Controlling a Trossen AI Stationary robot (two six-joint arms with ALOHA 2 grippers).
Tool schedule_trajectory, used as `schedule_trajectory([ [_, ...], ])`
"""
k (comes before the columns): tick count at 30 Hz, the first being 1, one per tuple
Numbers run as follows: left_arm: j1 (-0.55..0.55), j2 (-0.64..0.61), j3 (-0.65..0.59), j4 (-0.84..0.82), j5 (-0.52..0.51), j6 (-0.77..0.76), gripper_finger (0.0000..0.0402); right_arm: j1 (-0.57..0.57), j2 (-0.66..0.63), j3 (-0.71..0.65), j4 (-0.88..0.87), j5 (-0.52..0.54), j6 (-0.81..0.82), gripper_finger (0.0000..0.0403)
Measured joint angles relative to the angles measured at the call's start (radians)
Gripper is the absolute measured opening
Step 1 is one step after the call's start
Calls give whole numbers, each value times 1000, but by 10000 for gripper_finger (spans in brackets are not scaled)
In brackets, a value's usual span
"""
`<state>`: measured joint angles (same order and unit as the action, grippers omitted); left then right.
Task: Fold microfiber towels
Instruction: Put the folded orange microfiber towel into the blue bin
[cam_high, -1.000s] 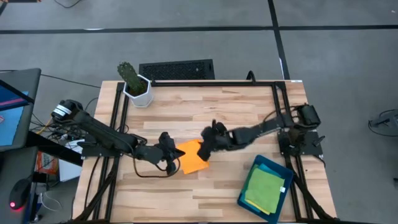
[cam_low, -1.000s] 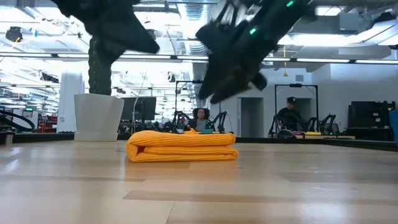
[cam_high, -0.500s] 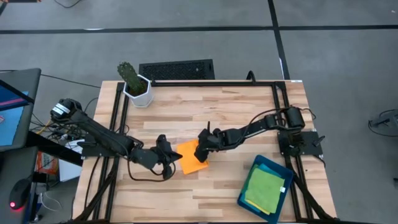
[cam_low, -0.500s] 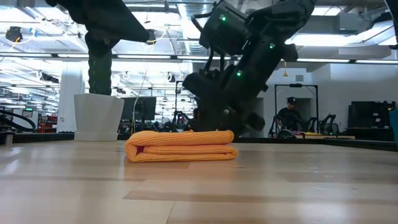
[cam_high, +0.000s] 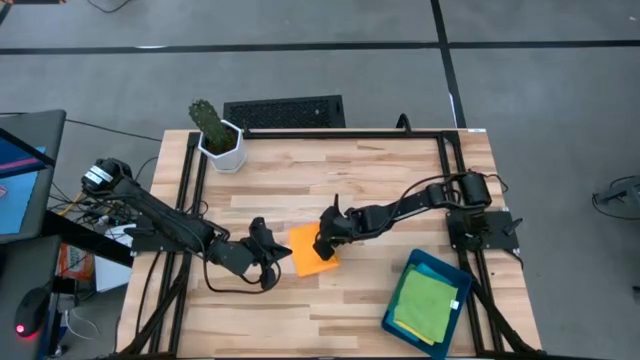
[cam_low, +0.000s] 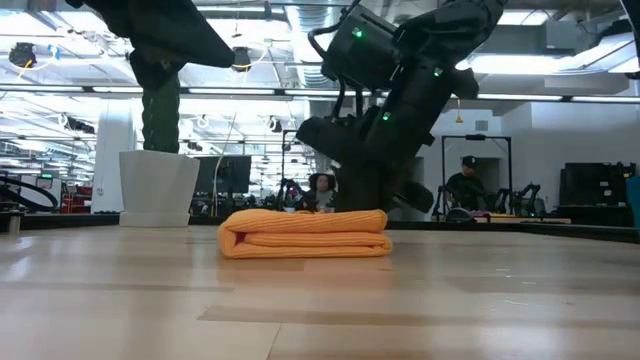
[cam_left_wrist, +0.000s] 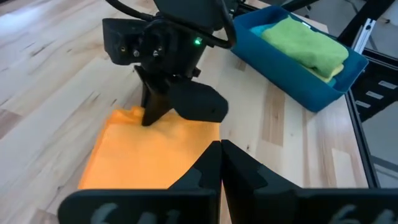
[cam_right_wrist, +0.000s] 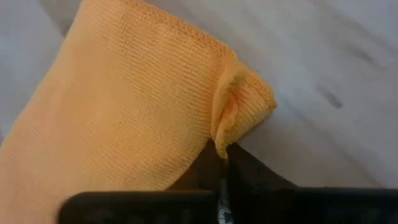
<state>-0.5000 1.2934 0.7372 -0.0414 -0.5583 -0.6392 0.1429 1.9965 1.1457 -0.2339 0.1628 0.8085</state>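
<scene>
The orange microfiber towel (cam_high: 312, 254) lies folded into a thick flat pad in the middle of the table (cam_high: 380, 170); it is also in the low view (cam_low: 305, 233). My right gripper (cam_high: 325, 243) is shut on the towel's far right corner. My left gripper (cam_high: 272, 262) is shut just off the towel's left edge and touches nothing; its own view looks across the towel (cam_left_wrist: 143, 155) at the right gripper (cam_left_wrist: 163, 102). A green towel (cam_high: 425, 300) lies folded in the blue tray (cam_high: 440, 268). My right gripper pinches a puckered bit of the orange towel's corner (cam_right_wrist: 229, 115) between its two fingers (cam_right_wrist: 205, 171). It comes down from above, slanting in from the table's right. The cloth bunches up at the fingers. The rest of the towel lies flat on the table.
A potted cactus (cam_high: 218, 135) stands at the far left corner. The blue tray (cam_left_wrist: 298, 81) with the green towel (cam_left_wrist: 305, 40) sits at the near right corner. Bare wood lies between the towel and the tray. People sit in the room beyond the table (cam_low: 462, 185).
My right gripper has come down from above the towel onto its far right corner and now holds it. The folded towel has slid a little toward the table's right edge. My left gripper has drawn back slightly toward the table's left edge.
</scene>
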Motion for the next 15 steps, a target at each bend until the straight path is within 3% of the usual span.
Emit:
schedule_trajectory([
  [2, -3, 0, 0, 0, 0, 1, 0, 3, -1, 0, -5, -31, 0, 18],
  [9, -6, 0, 0, -9, -1, 31, 0, 77, -115, -10, -111, -81, 26, 13],
  [15, -6, 0, 0, -21, -4, 65, 0, 176, -281, -7, -247, 31, 146, 13],
])
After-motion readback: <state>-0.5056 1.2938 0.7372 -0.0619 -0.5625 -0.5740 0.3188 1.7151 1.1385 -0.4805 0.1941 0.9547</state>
